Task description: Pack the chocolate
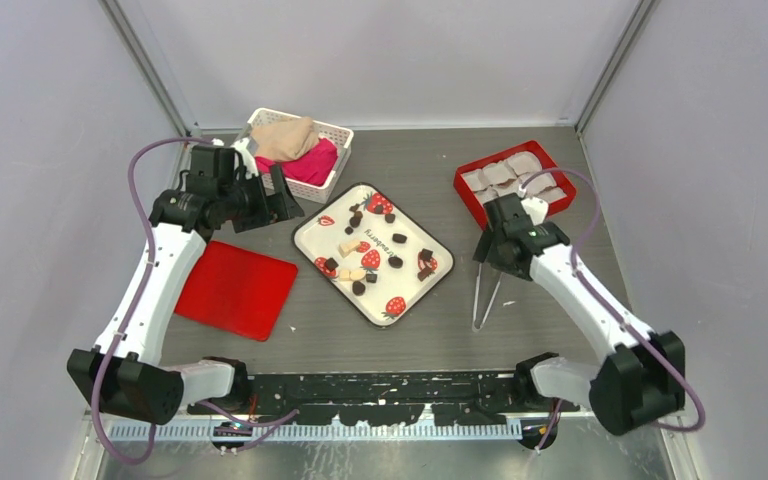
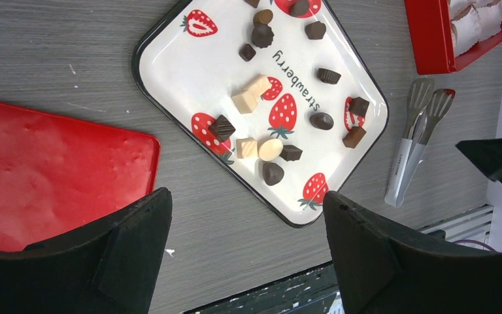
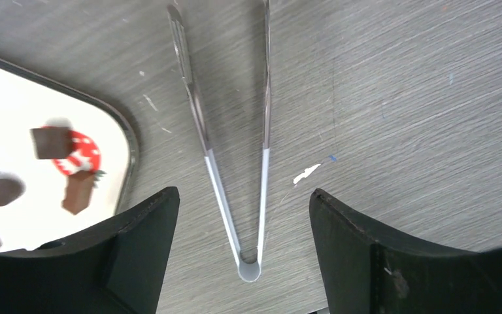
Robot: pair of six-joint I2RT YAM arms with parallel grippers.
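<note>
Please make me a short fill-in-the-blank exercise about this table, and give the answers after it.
The chocolates lie on a tray printed with ____. The right gripper hangs above the tongs with its fingers ____. The box with the paper cups is ____ in colour. Answers: strawberries; open; red.

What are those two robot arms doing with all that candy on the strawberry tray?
They are getting ready to pack chocolate. The chocolates lie on the strawberry tray in the middle of the table, and the red box of white paper cups looks unfilled. The right gripper hangs open above the tip end of the tongs, which lie on the table, not gripped yet. The left gripper is open too and holds nothing. A red lid lies beside the tray.
</note>
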